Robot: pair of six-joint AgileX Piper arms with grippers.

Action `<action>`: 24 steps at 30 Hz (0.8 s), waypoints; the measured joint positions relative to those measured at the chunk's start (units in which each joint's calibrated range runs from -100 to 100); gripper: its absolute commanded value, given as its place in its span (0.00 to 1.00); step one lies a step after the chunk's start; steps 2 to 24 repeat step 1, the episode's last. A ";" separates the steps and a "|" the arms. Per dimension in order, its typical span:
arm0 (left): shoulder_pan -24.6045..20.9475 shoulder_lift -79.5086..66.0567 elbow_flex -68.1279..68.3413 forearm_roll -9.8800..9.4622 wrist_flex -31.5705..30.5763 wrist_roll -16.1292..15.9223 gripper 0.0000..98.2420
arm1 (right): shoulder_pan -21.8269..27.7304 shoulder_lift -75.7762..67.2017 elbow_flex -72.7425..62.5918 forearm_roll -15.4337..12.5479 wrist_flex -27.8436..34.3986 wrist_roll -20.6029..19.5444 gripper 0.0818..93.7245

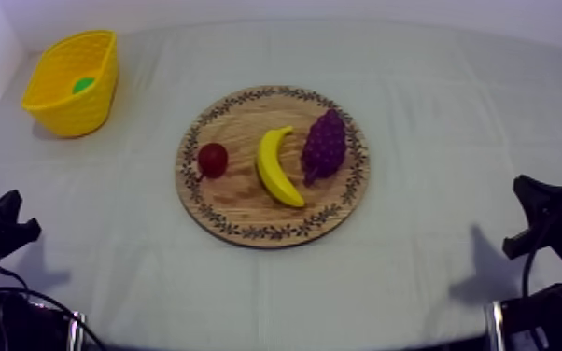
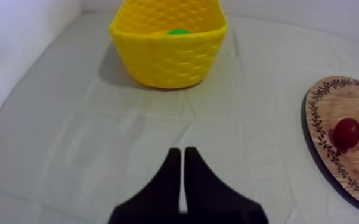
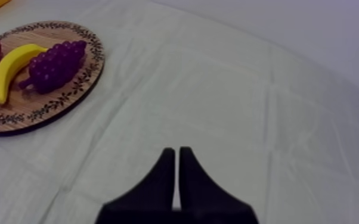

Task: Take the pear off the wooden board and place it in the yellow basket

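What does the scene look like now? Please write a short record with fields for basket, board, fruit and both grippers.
container: yellow woven basket, far left on the grey-white cloth
inside it: green pear, mostly hidden by the wall
middle: round wooden board with patterned rim
on it: small red fruit, yellow banana, purple bunch of grapes
left gripper: shut on nothing, over bare cloth
right gripper: shut on nothing, over bare cloth
task: pear already in the basket
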 measured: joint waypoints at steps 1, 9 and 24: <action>0.00 0.00 0.00 0.00 0.00 0.00 0.00 | 0.00 0.00 0.00 0.00 0.00 0.00 0.00; 0.00 0.00 0.00 0.00 0.00 0.00 0.00 | 0.00 0.00 0.00 0.00 0.00 0.00 0.00; 0.00 0.00 0.00 0.00 0.00 0.00 0.00 | 0.00 0.00 0.00 0.00 0.00 0.00 0.00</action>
